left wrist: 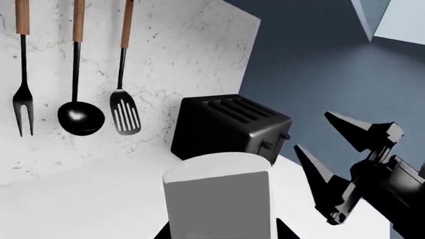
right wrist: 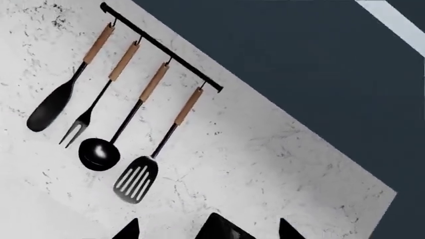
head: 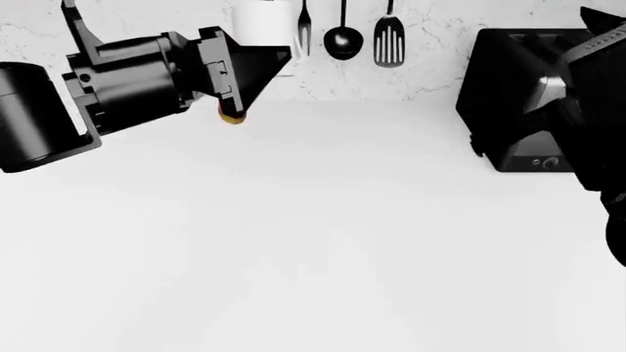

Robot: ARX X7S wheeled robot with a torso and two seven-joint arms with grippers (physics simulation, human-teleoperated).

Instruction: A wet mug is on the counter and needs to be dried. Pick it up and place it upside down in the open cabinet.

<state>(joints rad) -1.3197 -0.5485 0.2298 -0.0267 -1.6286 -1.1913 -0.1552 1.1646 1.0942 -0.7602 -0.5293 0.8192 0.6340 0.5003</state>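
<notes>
1. Left gripper [head: 278,55] raised at far left over the counter [head: 313,242], fingers clamped on the white mug [left wrist: 219,196].
2. Mug held off the counter, toaster [left wrist: 229,124] beyond it.
3. Right gripper [left wrist: 335,162] near the toaster at right, fingers spread wide, holding nothing.
4. Fork [right wrist: 83,119], ladle [right wrist: 99,153], slotted turner [right wrist: 136,181] hang on the far wall.

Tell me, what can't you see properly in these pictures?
- mug: head view, top cut by the picture edge, bottom behind the left gripper; handle only partly seen.
- orange fruit: head view, mostly behind the left gripper.
- toaster: head view, right side behind the right arm.
- open cabinet: in no view.
- Grip on the mug: left wrist view, fingertips cut off.
</notes>
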